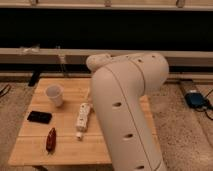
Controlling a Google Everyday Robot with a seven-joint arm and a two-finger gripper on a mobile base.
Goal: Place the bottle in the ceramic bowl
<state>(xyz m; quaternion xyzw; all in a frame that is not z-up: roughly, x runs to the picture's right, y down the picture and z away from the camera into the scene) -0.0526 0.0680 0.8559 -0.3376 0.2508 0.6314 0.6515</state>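
Observation:
The bottle point(83, 117) is slim and white with a printed label. It lies on its side near the middle of the wooden table point(30, 145), with its small cap towards the front. My big white arm point(125, 110) fills the centre and right of the camera view and covers the table's right part. The ceramic bowl is wholly hidden behind the arm. My gripper is not in view.
A white paper cup point(55, 95) stands left of the bottle. A flat black object point(39, 117) and a dark red object point(50, 140) lie at the table's front left. A blue device point(195, 99) sits on the floor at right. A dark wall with rails runs behind.

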